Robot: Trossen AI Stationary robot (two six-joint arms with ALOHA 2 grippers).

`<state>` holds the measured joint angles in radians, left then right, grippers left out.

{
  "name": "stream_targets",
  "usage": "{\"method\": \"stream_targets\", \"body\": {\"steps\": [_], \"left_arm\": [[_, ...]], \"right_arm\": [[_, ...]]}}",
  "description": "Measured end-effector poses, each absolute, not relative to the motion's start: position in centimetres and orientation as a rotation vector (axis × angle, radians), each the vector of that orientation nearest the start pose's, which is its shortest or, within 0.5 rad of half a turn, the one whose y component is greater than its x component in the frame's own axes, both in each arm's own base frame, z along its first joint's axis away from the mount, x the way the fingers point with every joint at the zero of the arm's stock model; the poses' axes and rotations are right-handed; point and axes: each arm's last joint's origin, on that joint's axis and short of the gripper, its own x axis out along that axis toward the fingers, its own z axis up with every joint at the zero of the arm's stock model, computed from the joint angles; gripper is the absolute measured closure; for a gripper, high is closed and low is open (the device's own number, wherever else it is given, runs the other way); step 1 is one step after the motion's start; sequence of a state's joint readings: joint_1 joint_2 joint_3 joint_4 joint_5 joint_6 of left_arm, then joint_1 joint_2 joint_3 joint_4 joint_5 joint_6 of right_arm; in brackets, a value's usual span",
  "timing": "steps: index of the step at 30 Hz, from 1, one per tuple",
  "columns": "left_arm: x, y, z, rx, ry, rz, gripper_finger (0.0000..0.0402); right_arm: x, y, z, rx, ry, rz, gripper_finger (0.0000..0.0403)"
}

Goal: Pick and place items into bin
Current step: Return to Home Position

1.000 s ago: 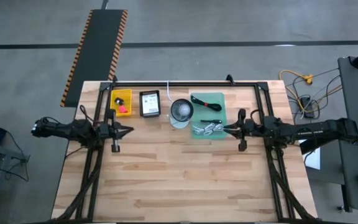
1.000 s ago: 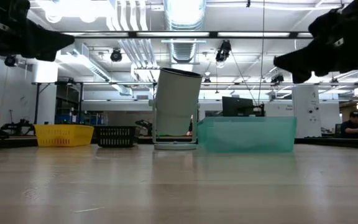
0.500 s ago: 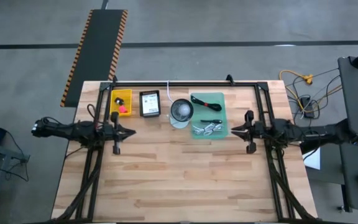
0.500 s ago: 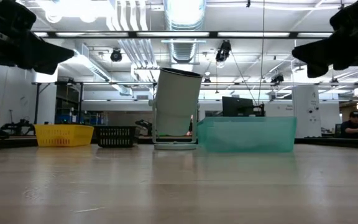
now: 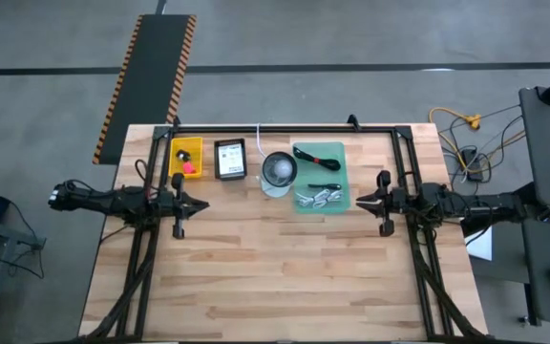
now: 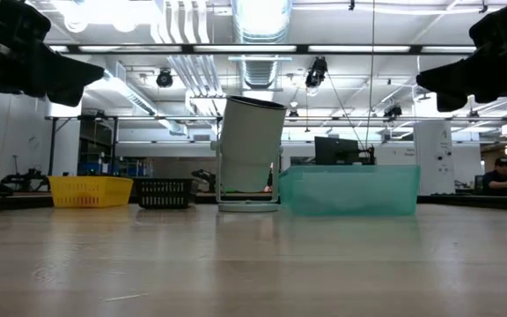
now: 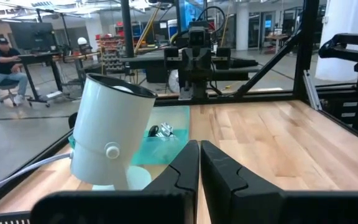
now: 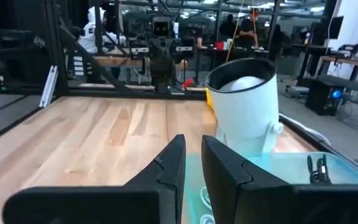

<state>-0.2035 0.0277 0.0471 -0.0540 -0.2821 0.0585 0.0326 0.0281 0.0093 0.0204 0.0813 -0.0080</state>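
Two grippers were seen from above, well apart over the wooden table (image 5: pixel 256 277): the left gripper (image 5: pixel 201 202) near the yellow bin (image 5: pixel 186 144), the right gripper (image 5: pixel 355 202) just beside the teal tray (image 5: pixel 338 153). White packets (image 5: pixel 231 159) lay in the black bin (image 5: pixel 230 142), a red knob (image 5: pixel 188 168) in the yellow bin, silver pieces (image 5: pixel 318 198) and black cable (image 5: pixel 315 159) in the tray. At table height, a white canister (image 6: pixel 249 150) was shown tilted between black bin and tray. From the wrists, the left fingers (image 7: pixel 182 174) were seen pressed together, empty; the right fingers (image 8: pixel 166 168) were held a slit apart, empty
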Motion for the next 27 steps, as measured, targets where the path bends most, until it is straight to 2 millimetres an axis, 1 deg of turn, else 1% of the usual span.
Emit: {"method": "stream_targets", "body": {"steps": [5, 12, 27], "left_arm": [[9.51, -1.14, 17.23, 0.067, 0.038, 0.078, 0.0401], [9.51, -1.13, 17.30, 0.075, 0.044, 0.082, 0.0401], [9.92, -1.21, 16.72, 0.081, 0.091, 0.079, 0.0401]], "right_arm": [[9.88, 0.09, 16.63, -0.045, 0.001, -0.048, 0.0360], [9.88, 0.10, 16.64, -0.018, 0.000, -0.046, 0.0360], [9.88, 0.09, 16.64, -0.030, 0.000, -0.046, 0.0360]]}}
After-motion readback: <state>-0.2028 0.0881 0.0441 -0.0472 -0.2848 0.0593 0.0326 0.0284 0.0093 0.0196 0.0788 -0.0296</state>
